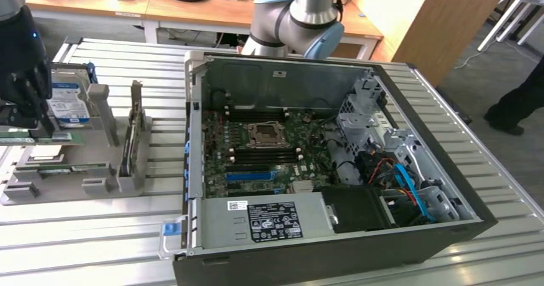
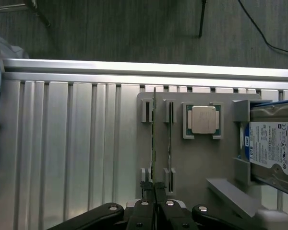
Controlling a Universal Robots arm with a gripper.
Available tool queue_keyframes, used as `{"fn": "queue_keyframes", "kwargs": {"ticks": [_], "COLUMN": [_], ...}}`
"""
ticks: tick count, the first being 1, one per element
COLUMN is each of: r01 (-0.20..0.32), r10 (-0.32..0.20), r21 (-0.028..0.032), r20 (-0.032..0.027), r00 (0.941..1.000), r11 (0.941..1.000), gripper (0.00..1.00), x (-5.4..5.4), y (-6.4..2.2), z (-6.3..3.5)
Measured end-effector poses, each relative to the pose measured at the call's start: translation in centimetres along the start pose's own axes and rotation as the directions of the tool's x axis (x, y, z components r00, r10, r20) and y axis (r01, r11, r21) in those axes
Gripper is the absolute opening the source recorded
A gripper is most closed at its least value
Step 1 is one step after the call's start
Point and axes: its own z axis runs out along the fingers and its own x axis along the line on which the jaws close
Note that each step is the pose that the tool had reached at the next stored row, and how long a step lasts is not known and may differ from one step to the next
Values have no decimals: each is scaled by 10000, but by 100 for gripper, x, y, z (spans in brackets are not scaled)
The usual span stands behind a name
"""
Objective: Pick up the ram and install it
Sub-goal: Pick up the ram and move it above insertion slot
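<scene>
My gripper [image 2: 154, 194] is shut on the ram [image 2: 154, 143], a thin green stick seen edge-on between the black fingers [image 2: 143, 211]. In the exterior view the gripper [image 1: 30, 128] hangs at the far left over the grey holder [image 1: 76, 193]. The ram [image 1: 60, 135] lies level under it, along the holder's outer slot. Whether it is clear of the slot I cannot tell. A second green stick [image 2: 169, 143] sits in the neighbouring slot [image 1: 64, 168].
On the holder are a processor chip [image 2: 203, 120], a blue-labelled hard drive [image 2: 273, 148] and an upright dark card [image 1: 132, 133]. The open computer case [image 1: 193, 139] stands to the exterior view's right, motherboard [image 1: 264, 149] exposed. A person's legs [image 1: 520, 98] are at the far right.
</scene>
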Motion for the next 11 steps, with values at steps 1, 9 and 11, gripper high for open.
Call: {"fn": "queue_keyframes", "kwargs": {"ticks": [1, 9, 11], "r01": [0, 0, 0], "r10": [0, 0, 0], "r21": [0, 0, 0], "r20": [0, 0, 0], "r00": [10000, 10000, 10000], "r11": [10000, 10000, 10000], "gripper": [12, 12, 12], "x": [0, -4, -4], "y": [1, 8, 9], "z": [-20, -182, -220]}}
